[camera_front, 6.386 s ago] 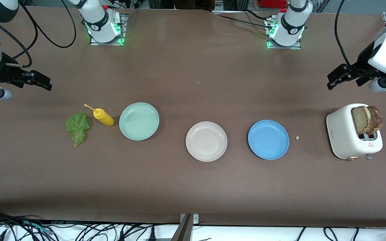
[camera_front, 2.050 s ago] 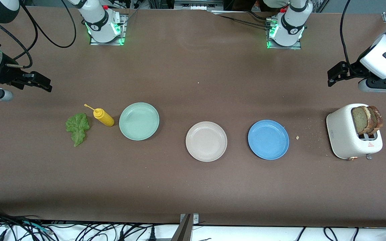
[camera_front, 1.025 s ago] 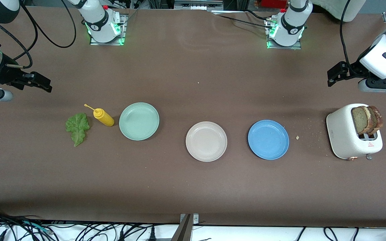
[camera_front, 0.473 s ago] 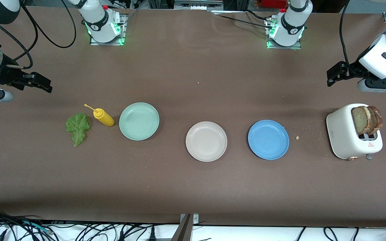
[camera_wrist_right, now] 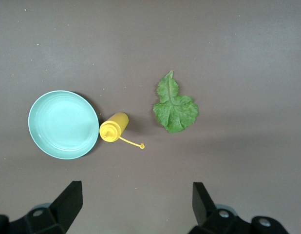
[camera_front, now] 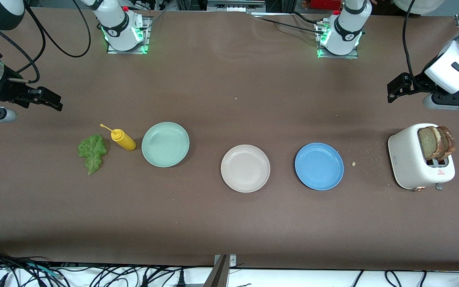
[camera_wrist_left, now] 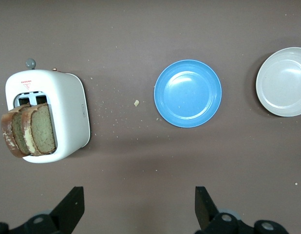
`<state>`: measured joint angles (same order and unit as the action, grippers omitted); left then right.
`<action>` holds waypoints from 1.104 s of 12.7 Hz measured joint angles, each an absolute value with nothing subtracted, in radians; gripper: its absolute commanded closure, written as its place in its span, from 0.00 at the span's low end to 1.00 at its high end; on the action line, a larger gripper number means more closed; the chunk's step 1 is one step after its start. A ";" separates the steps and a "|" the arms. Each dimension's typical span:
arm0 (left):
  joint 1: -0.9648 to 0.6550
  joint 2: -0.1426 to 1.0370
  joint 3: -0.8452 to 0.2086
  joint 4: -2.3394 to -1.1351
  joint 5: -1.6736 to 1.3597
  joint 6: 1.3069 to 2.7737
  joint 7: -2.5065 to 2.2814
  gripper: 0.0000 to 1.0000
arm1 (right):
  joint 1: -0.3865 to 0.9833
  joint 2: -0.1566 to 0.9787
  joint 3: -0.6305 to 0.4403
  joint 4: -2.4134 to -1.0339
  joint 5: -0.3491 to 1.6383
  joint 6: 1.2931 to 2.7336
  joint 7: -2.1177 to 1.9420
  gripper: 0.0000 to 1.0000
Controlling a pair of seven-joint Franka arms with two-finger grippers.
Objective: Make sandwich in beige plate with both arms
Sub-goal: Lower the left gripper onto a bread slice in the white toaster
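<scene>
Both grippers gape empty, left gripper [camera_front: 393, 88] above table by the toaster [camera_front: 410, 159], right gripper [camera_front: 52, 101] above table by the lettuce leaf [camera_front: 92, 152]; bread slices [camera_front: 436, 142] upright in toaster, probably crumbly, so I'd pinch flat faces; beige plate [camera_front: 245, 168] bare.

A yellow bottle [camera_front: 122, 139] is placed beside a green plate [camera_front: 165, 144]. A blue plate [camera_front: 319, 166] is seen near a white toaster [camera_front: 410, 161].

The beige plate [camera_front: 245, 168] is round, pale and empty, lying flat at the middle of the table. Two brown bread slices [camera_front: 436, 142] stand upright in the toaster slots. The green lettuce leaf [camera_front: 92, 152] lies flat toward the right arm's end.
</scene>
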<state>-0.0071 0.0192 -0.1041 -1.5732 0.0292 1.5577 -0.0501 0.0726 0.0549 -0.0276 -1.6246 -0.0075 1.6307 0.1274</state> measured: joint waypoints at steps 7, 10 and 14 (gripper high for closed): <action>-0.001 0.064 -0.100 -1.574 0.039 1.569 -0.050 0.00 | 0.073 0.057 -0.028 -1.625 -0.007 1.631 0.127 0.00; 0.010 0.077 -0.091 -1.574 0.044 1.582 -0.050 0.00 | 0.073 0.057 -0.028 -1.625 -0.007 1.631 0.127 0.00; 0.074 0.142 -0.084 -1.576 0.093 1.605 -0.047 0.00 | 0.073 0.057 -0.027 -1.625 -0.007 1.631 0.127 0.00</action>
<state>0.0736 0.1415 -0.0844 -1.5758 0.0934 1.6049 -0.0465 0.0729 0.0569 -0.0274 -1.6246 -0.0075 1.6311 0.1274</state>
